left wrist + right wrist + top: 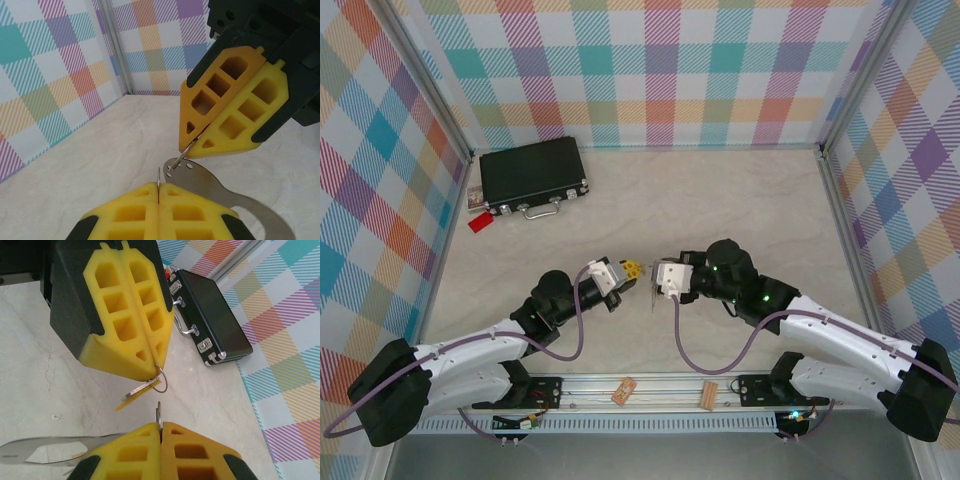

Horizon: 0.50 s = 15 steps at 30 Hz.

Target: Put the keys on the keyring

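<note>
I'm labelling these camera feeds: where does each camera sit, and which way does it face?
Top external: above and behind the bases, looking down on the beige table; both arms show, left gripper and right gripper tip to tip.
Left wrist: on the left arm, facing right past its yellow foam fingers at the right gripper and grey metal keyring.
Right wrist: on the right arm, facing left past its fingers at the left gripper, small yellow-headed keys and black rectangular case.
Shared: the case appears from above too.
</note>
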{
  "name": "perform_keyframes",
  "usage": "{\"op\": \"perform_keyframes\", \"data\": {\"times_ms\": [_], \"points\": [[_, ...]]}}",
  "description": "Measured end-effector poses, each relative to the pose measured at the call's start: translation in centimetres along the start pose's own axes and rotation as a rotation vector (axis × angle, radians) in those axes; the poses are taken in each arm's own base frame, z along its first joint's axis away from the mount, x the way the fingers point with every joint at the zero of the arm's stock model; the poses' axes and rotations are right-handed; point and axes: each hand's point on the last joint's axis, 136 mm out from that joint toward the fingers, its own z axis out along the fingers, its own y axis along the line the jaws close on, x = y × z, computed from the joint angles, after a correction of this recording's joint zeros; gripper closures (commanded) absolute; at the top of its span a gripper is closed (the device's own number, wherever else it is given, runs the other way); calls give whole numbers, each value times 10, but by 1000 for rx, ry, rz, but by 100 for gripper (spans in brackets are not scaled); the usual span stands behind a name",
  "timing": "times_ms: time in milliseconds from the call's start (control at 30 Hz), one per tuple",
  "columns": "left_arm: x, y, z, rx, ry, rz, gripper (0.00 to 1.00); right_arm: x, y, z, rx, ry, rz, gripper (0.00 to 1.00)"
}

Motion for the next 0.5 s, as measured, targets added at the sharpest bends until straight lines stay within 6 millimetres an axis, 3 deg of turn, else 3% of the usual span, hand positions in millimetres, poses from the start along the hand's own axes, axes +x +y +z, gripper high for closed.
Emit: {"op": "perform_keyframes", "data": {"times_ms": [367,500], "points": [[16,4,6,-50,15,39,100,-3,2,2,12,8,-12,100],[33,-1,9,-43,38,35,100,-5,-3,-2,38,-3,-14,100]]}}
